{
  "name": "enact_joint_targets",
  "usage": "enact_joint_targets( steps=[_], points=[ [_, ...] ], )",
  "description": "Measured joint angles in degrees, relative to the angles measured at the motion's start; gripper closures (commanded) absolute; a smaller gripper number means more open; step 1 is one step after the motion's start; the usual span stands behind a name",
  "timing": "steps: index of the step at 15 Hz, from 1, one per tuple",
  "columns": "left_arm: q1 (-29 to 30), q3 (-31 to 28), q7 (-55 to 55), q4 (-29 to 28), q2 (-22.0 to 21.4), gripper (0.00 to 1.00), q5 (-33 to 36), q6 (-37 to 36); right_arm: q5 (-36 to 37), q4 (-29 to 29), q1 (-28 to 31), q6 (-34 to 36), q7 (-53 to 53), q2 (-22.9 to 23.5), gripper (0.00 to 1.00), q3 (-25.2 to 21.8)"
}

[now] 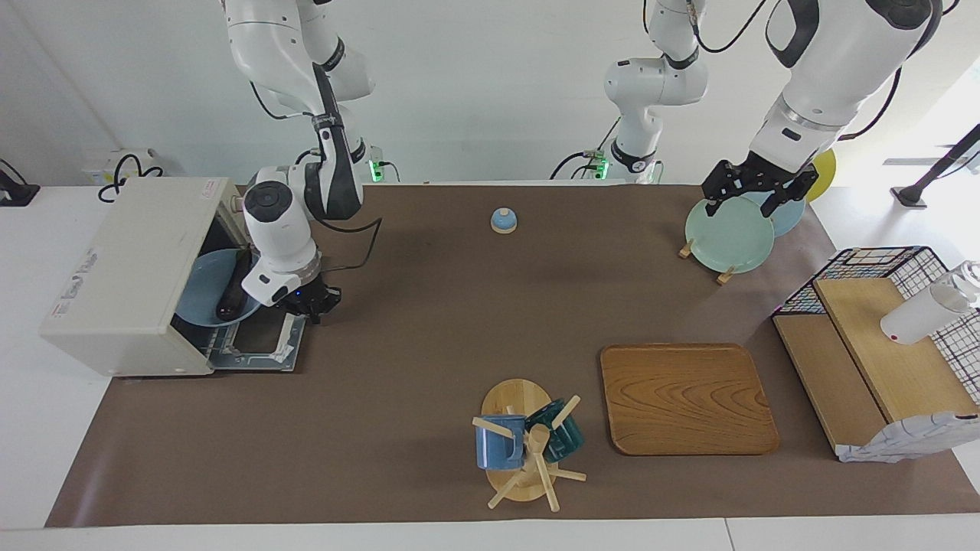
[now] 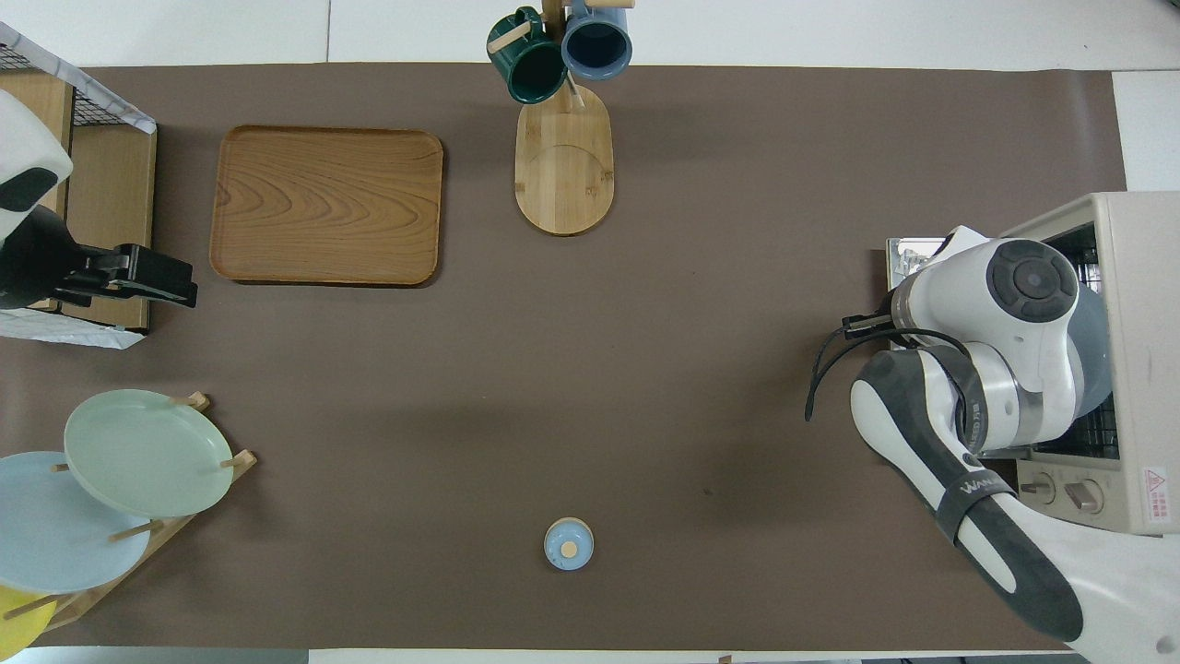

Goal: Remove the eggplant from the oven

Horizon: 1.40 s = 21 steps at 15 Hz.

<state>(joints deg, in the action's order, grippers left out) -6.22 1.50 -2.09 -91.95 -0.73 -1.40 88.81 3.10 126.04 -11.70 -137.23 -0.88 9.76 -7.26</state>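
Observation:
The cream-white oven (image 1: 130,268) stands at the right arm's end of the table, and its door (image 1: 249,348) lies fully open and flat. Inside it, the dark eggplant (image 1: 233,285) lies on a blue plate (image 1: 200,295). My right gripper (image 1: 310,302) is shut at the door's outer edge, near the middle of the handle. In the overhead view the right arm covers the eggplant, and only the oven (image 2: 1138,323), a corner of the door (image 2: 908,256) and the plate's edge show. My left gripper (image 1: 746,205) hangs open beside the plate rack, holding nothing, and waits.
A green plate (image 1: 727,236) stands in the rack near the left gripper. A small blue bell (image 1: 504,220) sits near the robots. A wooden tray (image 1: 687,398) and a mug tree (image 1: 524,444) lie farther out. A wire basket with wooden shelves (image 1: 880,337) stands at the left arm's end.

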Motion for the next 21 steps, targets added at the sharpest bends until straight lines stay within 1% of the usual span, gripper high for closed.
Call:
enact_joint_targets(
  steps=[1,2,3,4,5,7,10,13,18,20,21],
  points=[
    [0.0,0.0,0.0,0.0,0.0,0.0,0.0,0.0,-0.5,-0.87,-0.75,0.59,0.05,-0.05,1.0,0.0],
    [0.0,0.0,0.0,0.0,0.0,0.0,0.0,0.0,-0.6,-2.56,-1.43,2.91,0.27,-0.17,0.69,0.0],
    [0.0,0.0,0.0,0.0,0.0,0.0,0.0,0.0,-0.62,-5.0,-1.88,6.58,0.7,-0.36,0.47,0.01],
    [0.0,0.0,0.0,0.0,0.0,0.0,0.0,0.0,-0.62,-7.82,-2.14,10.81,1.48,-0.59,0.45,0.0],
    [0.0,0.0,0.0,0.0,0.0,0.0,0.0,0.0,-0.59,-10.33,-2.19,14.77,2.29,-0.95,0.46,0.0],
    [0.0,0.0,0.0,0.0,0.0,0.0,0.0,0.0,1.03,-12.99,-2.16,20.36,3.89,-2.14,0.48,-0.25],
    [0.0,0.0,0.0,0.0,0.0,0.0,0.0,0.0,6.76,-13.17,-1.51,25.45,8.04,-3.7,0.48,-0.79],
    [0.0,0.0,0.0,0.0,0.0,0.0,0.0,0.0,7.48,-10.54,1.74,25.63,8.45,-4.14,0.53,-0.88],
    [0.0,0.0,0.0,0.0,0.0,0.0,0.0,0.0,7.51,-5.1,5.46,20.51,8.45,-5.14,0.53,-0.96],
    [0.0,-0.02,0.0,0.0,0.0,0.0,0.0,0.0,7.51,-4.02,5.74,19.43,8.45,-5.66,0.6,-0.96],
    [0.0,-0.03,0.0,0.0,0.0,0.0,0.0,0.0,7.51,-3.63,5.75,19.11,8.45,-5.84,0.71,-0.96]
  ],
)
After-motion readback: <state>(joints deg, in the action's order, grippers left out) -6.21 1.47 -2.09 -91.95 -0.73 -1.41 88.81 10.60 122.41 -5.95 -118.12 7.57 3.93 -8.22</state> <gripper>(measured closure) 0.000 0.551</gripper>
